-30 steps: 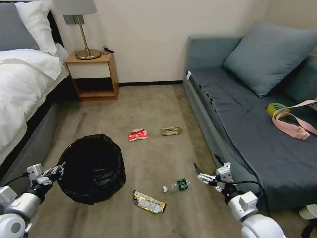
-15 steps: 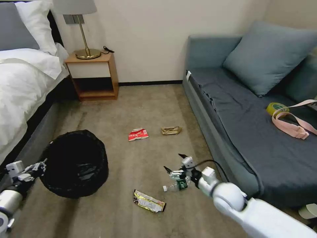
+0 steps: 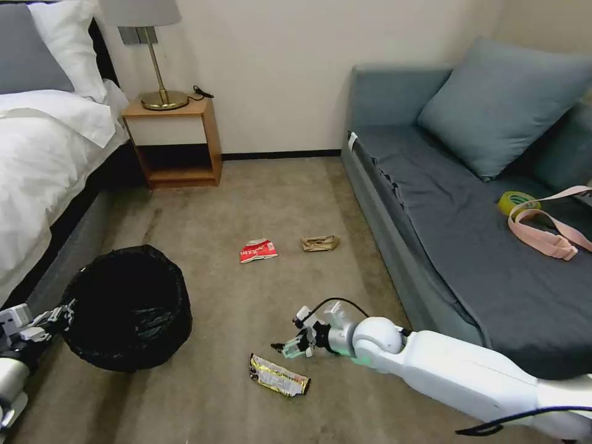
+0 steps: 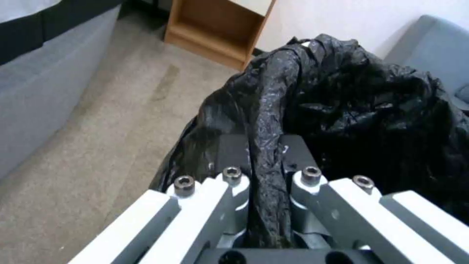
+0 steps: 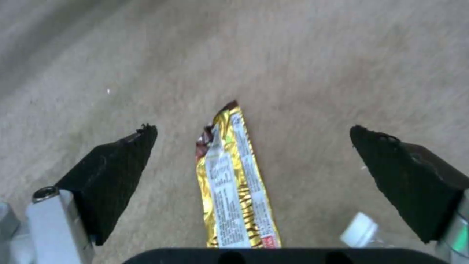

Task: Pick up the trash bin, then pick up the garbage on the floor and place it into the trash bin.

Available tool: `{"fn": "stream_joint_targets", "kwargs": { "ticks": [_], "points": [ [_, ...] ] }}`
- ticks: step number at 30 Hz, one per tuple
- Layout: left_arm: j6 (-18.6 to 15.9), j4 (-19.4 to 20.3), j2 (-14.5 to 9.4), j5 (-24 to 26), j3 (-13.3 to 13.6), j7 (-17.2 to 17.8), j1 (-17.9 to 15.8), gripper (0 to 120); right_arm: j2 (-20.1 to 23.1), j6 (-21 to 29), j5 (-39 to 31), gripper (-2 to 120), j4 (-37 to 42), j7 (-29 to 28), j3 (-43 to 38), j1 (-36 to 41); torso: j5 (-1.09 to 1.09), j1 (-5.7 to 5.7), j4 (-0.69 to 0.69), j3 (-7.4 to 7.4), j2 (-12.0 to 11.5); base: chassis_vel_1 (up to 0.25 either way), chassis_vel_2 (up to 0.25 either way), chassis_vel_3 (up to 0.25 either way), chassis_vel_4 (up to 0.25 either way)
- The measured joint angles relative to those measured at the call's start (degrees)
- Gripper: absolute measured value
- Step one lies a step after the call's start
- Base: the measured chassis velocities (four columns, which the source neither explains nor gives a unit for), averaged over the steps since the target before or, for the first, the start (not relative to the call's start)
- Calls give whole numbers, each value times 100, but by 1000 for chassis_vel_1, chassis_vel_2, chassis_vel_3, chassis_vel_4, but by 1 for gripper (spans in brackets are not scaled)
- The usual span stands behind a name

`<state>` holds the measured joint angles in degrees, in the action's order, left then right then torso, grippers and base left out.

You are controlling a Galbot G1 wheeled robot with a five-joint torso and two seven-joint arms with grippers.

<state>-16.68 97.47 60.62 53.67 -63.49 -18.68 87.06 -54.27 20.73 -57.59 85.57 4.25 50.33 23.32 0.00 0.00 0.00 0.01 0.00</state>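
We are holding the bin [image 3: 126, 306] by its bag rim in the left gripper [image 3: 52, 319], jaws clamped on a fold of black plastic; it is sitting at near left beside the bed [image 3: 43, 160]. Over the last second it has been drawn left, away from the litter, which is clearing the floor for the other arm.

The right arm has swung in from near right and is now reaching low across the carpet [image 3: 277, 203]. The right gripper [image 3: 295, 348] is hovering just above the wrapper [image 3: 279, 376], fingers [image 5: 115, 172] spread wide, nothing between them. It is now covering the spot where the bottle was lying; only a white cap [image 5: 359, 230] is showing at the wrist view's edge. We are judging the wrapper to be the first pick.

The wrapper is lying flat, long axis running from near right to farther left, and in the wrist view lengthwise between the fingers, so they are bracketing its narrow width. The packet [image 3: 258, 251] and brown paper [image 3: 320, 244] are waiting farther off.
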Motion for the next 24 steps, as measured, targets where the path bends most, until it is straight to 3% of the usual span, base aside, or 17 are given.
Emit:
{"fn": "stream_joint_targets", "kwargs": {
  "ticks": [8,24],
  "points": [
    [6,-98,-4,1,102,-45,-96,5,-452,130,-146,100,-787,443,377,-89,0,0,0,0,0,0,0,0,0],
    [86,-233,-55,4,60,-201,-50,5,-1477,-155,394,100,-2353,809,484,261,0,0,0,0,0,0,0,0,0]
  ]
}}
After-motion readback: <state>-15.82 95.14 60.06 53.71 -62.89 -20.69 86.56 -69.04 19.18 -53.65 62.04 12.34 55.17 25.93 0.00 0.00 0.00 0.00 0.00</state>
